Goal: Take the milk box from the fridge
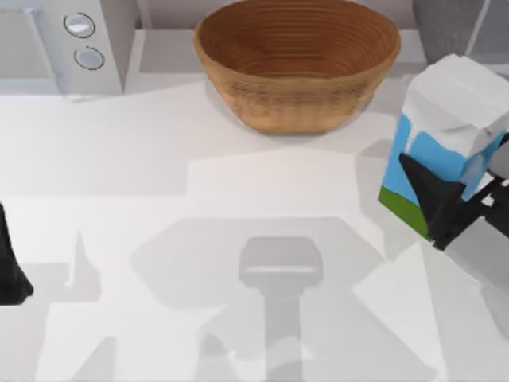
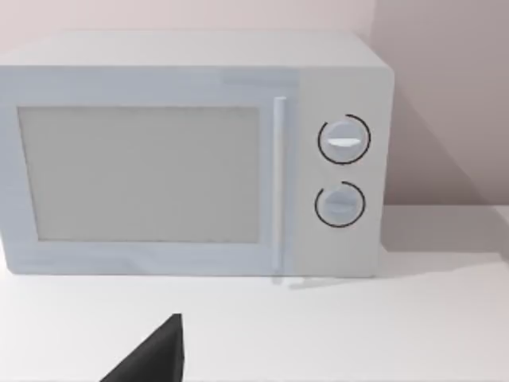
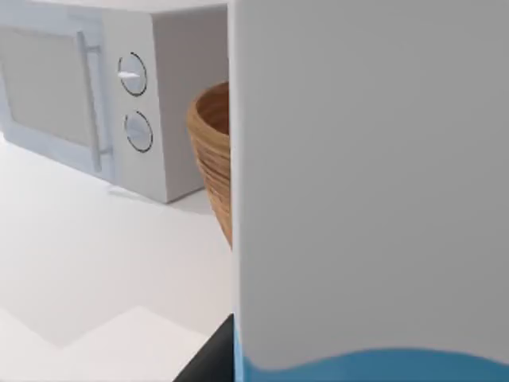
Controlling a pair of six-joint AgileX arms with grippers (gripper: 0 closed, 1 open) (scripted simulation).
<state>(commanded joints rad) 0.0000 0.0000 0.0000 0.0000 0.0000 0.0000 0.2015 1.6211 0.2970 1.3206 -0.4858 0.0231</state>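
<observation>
Top view: right gripper [image 1: 455,208] pinches the milk box [image 1: 445,135], fingers pressed on its blue-and-white sides, carton tilted and just right of the basket [image 1: 298,64]. Fridge [image 1: 461,28], dark grey, sits right of the basket, behind the carton. Microwave [image 1: 60,44] stands well left of the basket. Left gripper [image 1: 9,270] is parked far left of the basket; cannot tell its finger state. Right wrist view: carton [image 3: 370,183] close up, basket [image 3: 211,159] beside it.

No text, label or number can be read — not on the milk box [image 1: 445,143], nor elsewhere.
</observation>
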